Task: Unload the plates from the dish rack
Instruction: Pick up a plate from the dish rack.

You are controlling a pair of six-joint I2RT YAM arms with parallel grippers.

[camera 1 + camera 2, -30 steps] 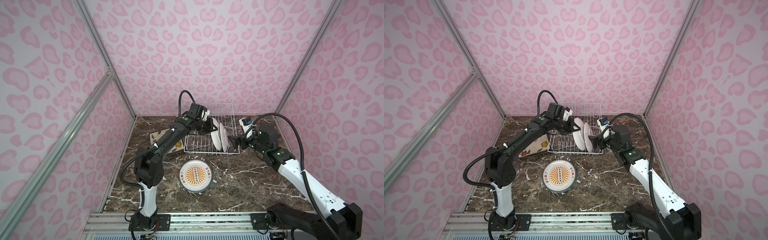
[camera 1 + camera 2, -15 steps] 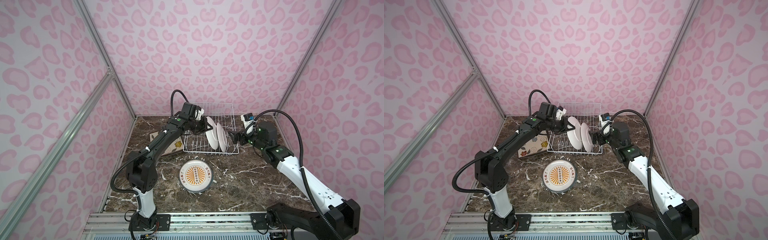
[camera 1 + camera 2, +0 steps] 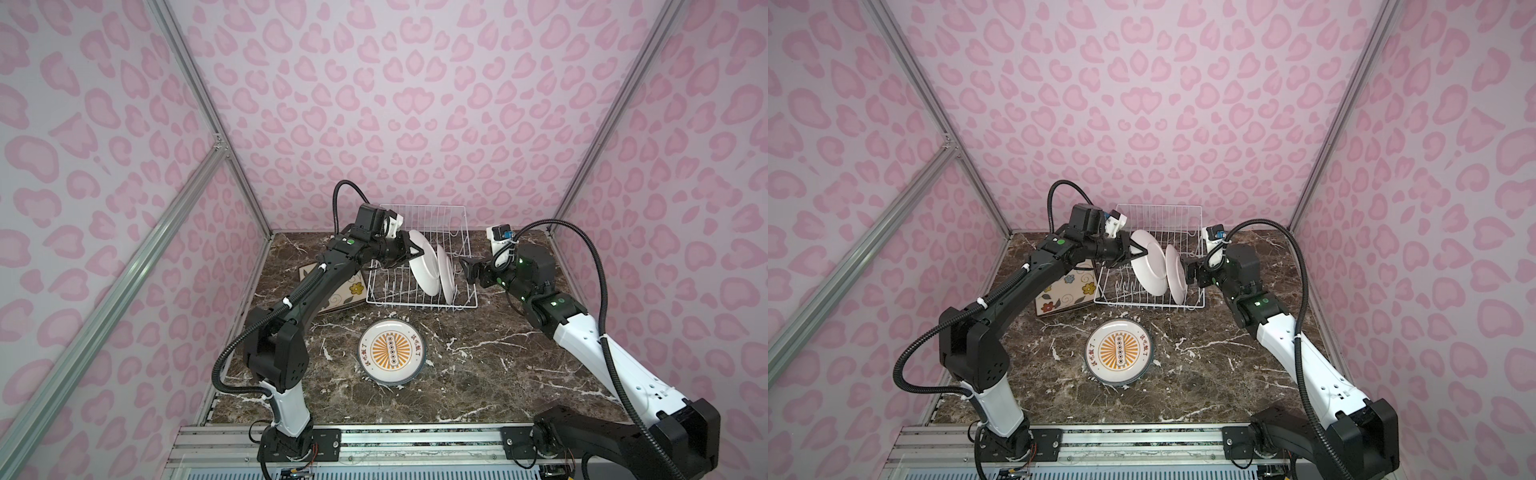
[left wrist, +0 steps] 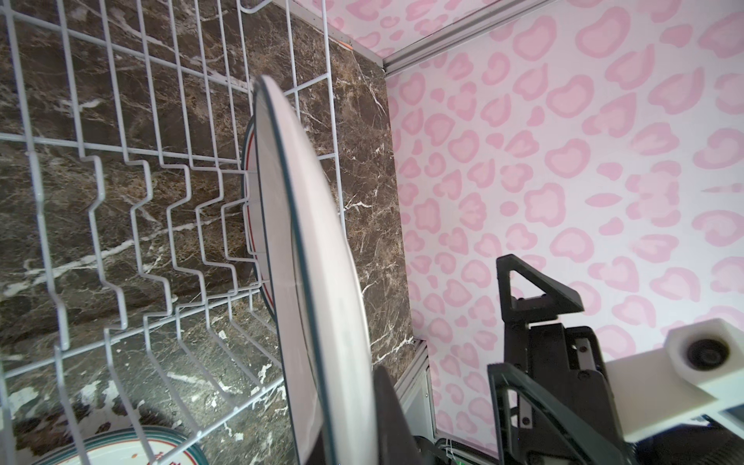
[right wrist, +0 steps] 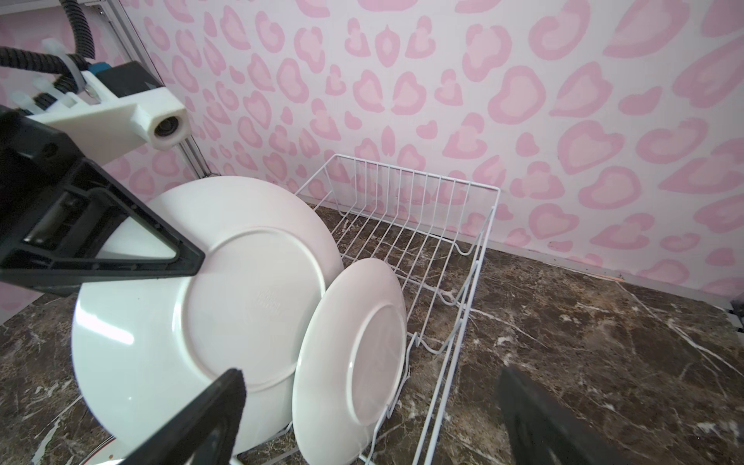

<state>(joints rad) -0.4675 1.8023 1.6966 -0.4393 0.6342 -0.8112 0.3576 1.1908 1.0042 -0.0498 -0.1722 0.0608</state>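
Observation:
In both top views my left gripper (image 3: 409,249) (image 3: 1133,251) is shut on the upper rim of a large round white plate (image 3: 424,266) (image 3: 1148,262). The plate tilts, with its lower edge still inside the white wire dish rack (image 3: 428,220). A smaller white plate (image 3: 446,276) (image 5: 350,354) stands in the tines just to its right. My right gripper (image 3: 467,270) (image 5: 374,398) hangs open beside the small plate, touching nothing. The left wrist view shows the held plate (image 4: 314,261) edge-on between the left gripper's fingers (image 4: 386,414).
A round plate with an orange sunburst centre (image 3: 392,351) lies flat on the marble table in front of the rack. Square flowered plates (image 3: 345,293) lie left of the rack, under my left arm. Pink walls close in the back and both sides.
My left gripper has pulled the large plate up and to the left, tilting it away from the small plate. The right gripper rose slightly and stayed open.

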